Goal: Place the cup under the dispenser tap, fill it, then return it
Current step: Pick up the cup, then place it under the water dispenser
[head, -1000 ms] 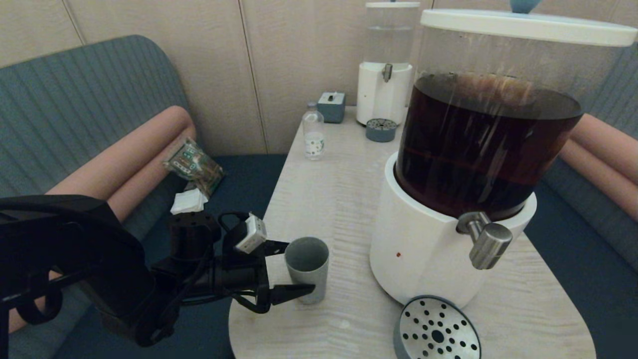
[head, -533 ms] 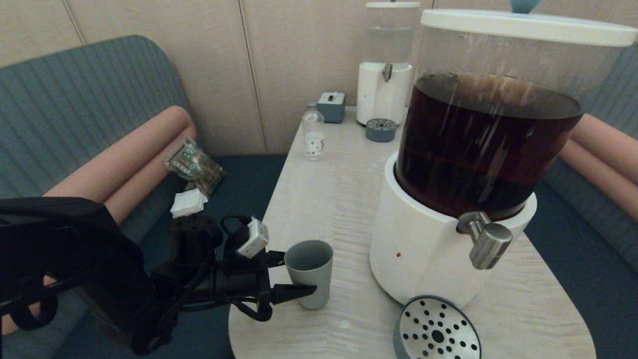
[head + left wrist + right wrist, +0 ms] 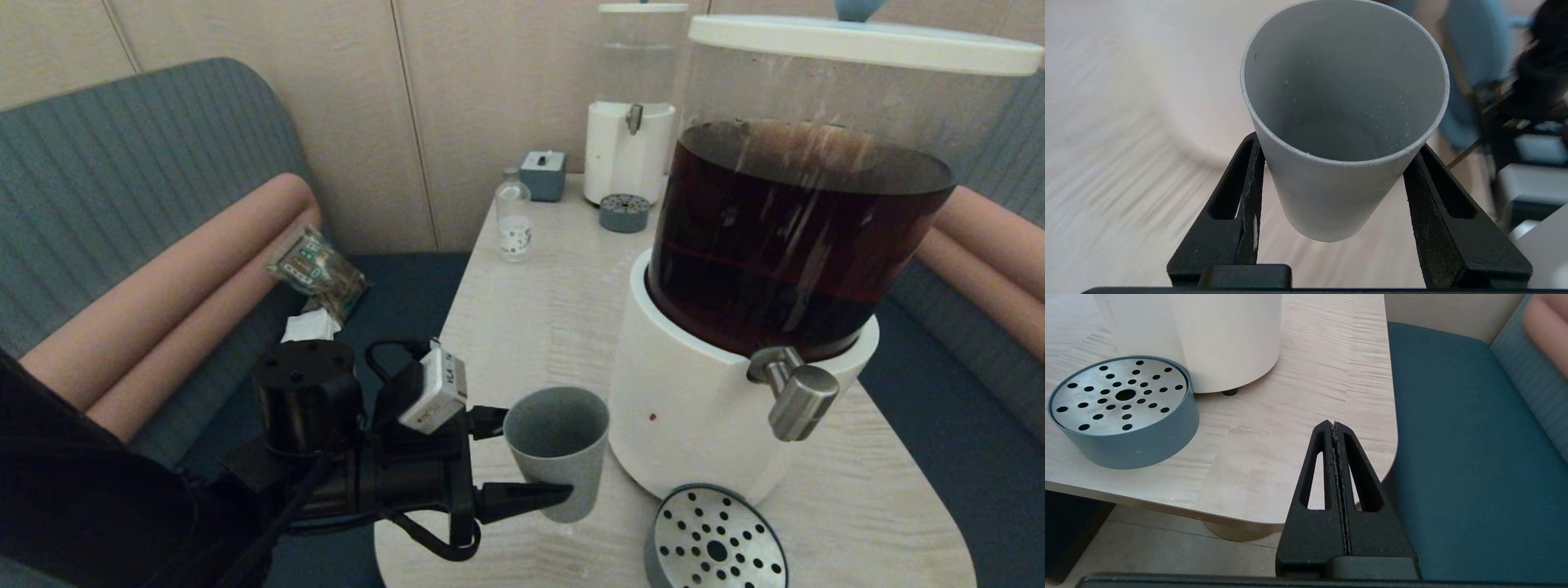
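I have the left gripper (image 3: pixel 535 457) clamped on the cup (image 3: pixel 558 451), one finger pressed to each side. In the head view the cup sits in the lower middle of the frame, tilted, just left of the big dispenser's white base (image 3: pixel 694 416) and well left of the tap (image 3: pixel 796 396). The left wrist view shows the cup (image 3: pixel 1343 118) empty apart from small droplets inside. My right gripper (image 3: pixel 1336 433) has its fingers pressed together, hanging over the table corner (image 3: pixel 1306 400) near the perforated drip tray (image 3: pixel 1120 410).
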Controlling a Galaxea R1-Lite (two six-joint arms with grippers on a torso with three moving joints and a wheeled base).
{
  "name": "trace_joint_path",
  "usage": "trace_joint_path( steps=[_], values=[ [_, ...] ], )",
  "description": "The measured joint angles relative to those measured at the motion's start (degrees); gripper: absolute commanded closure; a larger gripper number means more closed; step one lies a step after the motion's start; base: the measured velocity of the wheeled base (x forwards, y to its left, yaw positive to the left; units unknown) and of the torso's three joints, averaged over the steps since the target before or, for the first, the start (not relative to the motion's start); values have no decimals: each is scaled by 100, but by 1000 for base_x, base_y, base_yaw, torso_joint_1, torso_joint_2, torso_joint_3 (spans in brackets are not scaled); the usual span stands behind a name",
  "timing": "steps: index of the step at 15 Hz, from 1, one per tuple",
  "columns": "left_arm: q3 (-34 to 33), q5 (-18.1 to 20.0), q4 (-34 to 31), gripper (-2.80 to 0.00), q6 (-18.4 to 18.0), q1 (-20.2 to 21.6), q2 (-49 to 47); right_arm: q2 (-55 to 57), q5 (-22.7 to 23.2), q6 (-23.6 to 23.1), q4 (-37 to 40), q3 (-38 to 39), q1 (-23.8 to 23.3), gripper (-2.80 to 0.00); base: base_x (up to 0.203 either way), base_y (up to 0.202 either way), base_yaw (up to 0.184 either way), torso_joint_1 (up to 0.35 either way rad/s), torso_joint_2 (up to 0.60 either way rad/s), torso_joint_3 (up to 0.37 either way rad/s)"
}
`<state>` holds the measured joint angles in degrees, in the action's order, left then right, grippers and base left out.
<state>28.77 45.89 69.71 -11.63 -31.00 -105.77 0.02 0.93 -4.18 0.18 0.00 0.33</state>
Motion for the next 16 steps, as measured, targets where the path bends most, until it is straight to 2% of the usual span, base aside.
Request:
trace_joint_path(
  steps=[2, 4, 13, 16],
  values=[
    [-14, -413, 43, 0, 158, -502, 224, 0, 1, 0, -2, 0, -1, 0, 0, 0, 0, 0, 0, 0],
    [114, -616, 83, 0, 260, -852, 318, 0, 1, -1, 0, 0, 0, 0, 0, 0, 0, 0, 0, 0],
    [726, -730, 146, 0, 319, -1369, -336, 0, 1, 0, 0, 0, 0, 0, 0, 0, 0, 0, 0, 0],
    [894, -905, 160, 0, 429, -1583, -625, 0, 1, -2, -1, 0, 0, 0, 0, 0, 0, 0, 0, 0]
  ],
)
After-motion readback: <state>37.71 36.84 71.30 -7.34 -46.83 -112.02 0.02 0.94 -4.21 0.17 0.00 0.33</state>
